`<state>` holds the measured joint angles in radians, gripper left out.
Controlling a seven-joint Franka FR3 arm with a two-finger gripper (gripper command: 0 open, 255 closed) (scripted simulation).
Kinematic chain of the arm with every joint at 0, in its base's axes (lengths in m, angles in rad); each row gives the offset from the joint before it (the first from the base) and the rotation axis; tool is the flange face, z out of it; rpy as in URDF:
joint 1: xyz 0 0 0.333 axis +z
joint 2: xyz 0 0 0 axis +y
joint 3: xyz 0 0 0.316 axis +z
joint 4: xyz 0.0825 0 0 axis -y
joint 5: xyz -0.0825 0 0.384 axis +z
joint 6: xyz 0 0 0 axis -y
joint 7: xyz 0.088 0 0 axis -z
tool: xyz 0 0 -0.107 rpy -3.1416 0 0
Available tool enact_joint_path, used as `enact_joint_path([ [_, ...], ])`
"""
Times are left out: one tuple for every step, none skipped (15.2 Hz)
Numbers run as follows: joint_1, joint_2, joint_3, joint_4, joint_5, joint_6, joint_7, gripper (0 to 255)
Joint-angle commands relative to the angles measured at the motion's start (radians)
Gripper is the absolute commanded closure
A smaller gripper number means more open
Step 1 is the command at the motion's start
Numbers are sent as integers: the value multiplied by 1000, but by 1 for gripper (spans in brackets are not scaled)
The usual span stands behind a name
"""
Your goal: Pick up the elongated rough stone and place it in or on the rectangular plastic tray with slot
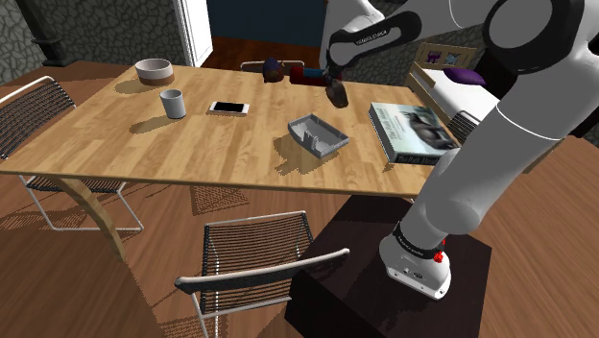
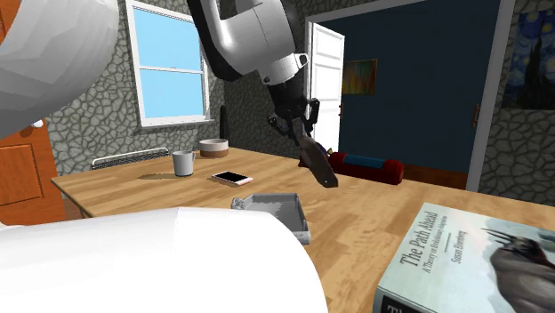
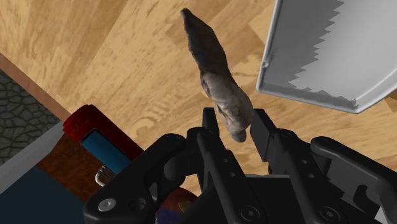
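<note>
chair (image 1: 38, 106): wire-backed, at the shoulder view's left, beside the table
table (image 1: 96, 144): long, wooden, light brown
bowl (image 1: 153, 69): pale, shallow, near the far edge, the leftmost thing on the table
cup (image 1: 173, 103): grey, upright, just in front of the bowl and apart from it
phone (image 1: 229, 108): white, lying flat, to the right of the cup
second chair (image 1: 254, 254): also wire-backed, at the near side of the table
tray (image 1: 318, 134): grey, rectangular, low walls, resting near the middle of the table
stone (image 3: 216, 83): elongated, rough, brown-grey, clasped at one end, long end sticking out past the fingertips; up above the table, beyond the far side of the tray in the shoulder view; near one tray corner in the wrist view, not touching it
gripper (image 3: 234, 121): black, fingers narrow, pressed on the stone from both sides
red and blue object (image 2: 366, 167): lying at the far table edge, behind the gripper
book (image 1: 411, 132): lying flat, right of the tray
stand (image 1: 384, 278): dark box at the shoulder view's lower right, under the arm base
</note>
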<state>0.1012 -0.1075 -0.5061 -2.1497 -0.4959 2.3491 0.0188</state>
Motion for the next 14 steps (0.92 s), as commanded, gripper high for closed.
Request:
enact_joint_path([
  [1, -13, 3, 12, 2, -25, -7, 255],
  [2, -14, 3, 14, 2, -26, -8, 255],
  [8, -44, 19, -3, -16, -48, 19, 255],
  [15, -73, 36, -19, -32, -69, 45, 255],
  [21, -100, 55, -34, -45, -91, 69, 255],
  [27, -126, 73, -47, -55, -114, 92, 255],
  [32, -152, 93, -60, -63, -136, 114, 255],
  [38, -176, 112, -71, -69, -159, 136, 255],
  [44, -199, 132, -82, -74, -182, 156, 255],
  [50, -220, 152, -91, -76, -205, 176, 255],
  [57, -241, 172, -99, -77, -228, 195, 255],
  [70, -275, 208, -110, -75, -270, 228, 255],
  [68, -273, 207, -121, -78, -257, 233, 255],
  [66, -270, 206, -132, -82, -245, 239, 255],
])
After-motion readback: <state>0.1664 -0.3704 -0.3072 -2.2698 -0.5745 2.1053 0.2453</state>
